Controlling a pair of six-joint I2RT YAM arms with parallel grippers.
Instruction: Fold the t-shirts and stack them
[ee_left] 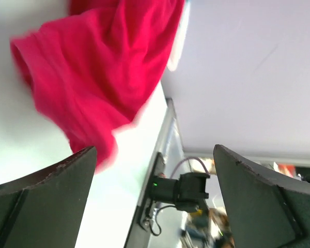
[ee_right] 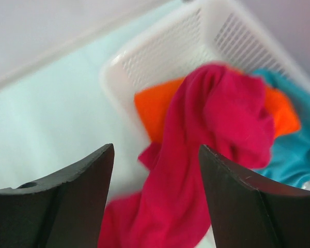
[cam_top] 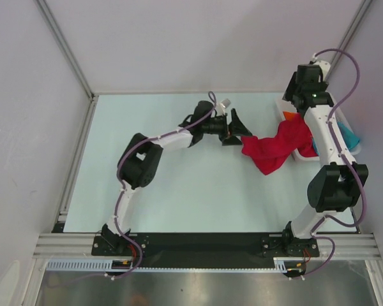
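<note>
- Pale table (cam_top: 179, 191), white basket (ee_right: 160, 51).
- Red t-shirt (cam_top: 274, 150) spills over basket's rim.
- Left gripper (ee_left: 155, 196) near basket, fingers apart.
- Right gripper (ee_right: 155, 196) above basket, fingers apart.

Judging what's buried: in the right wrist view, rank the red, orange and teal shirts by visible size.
Largest: red shirt, clearly.
Then orange shirt and teal shirt: about alike, both partly covered by the red, so unranked.

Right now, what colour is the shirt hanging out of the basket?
Red t-shirt; right wrist view shows it best.
</note>
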